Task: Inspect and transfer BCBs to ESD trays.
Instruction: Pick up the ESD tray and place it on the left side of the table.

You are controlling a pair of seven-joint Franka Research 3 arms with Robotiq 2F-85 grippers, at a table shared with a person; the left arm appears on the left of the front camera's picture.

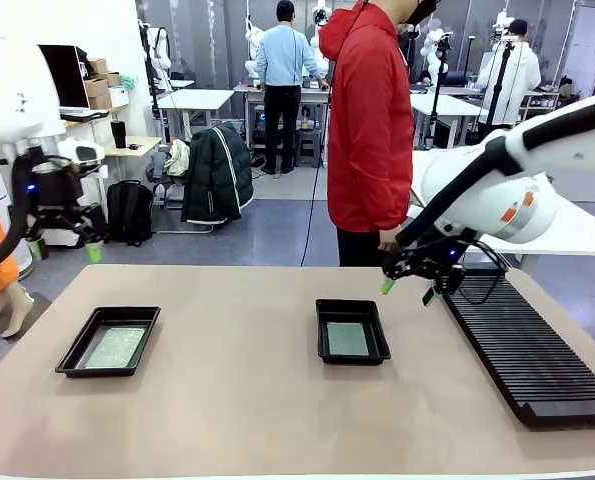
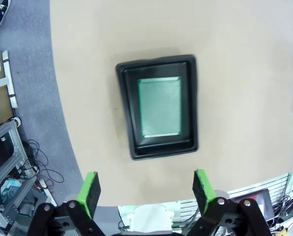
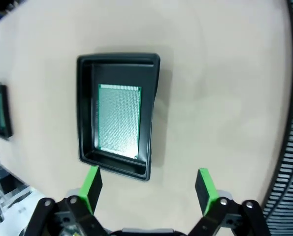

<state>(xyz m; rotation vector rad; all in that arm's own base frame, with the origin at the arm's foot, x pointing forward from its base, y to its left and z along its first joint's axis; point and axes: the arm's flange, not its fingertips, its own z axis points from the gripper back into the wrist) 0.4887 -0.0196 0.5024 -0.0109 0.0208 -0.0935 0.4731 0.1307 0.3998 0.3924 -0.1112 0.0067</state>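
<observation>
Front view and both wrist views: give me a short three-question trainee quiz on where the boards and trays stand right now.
1. True or false: each ESD tray on the table holds one green board.
2. Which lies nearest the slotted rack? A. the left tray B. the middle tray C. a loose board on the table
3. Fill in: both end effectors have their jaws ____ and hold nothing.

Key
1. True: a board lies flat in the left tray and another board in the middle tray.
2. B.
3. Open: the left end effector and the right end effector each show their green pads wide apart above the table.
</observation>
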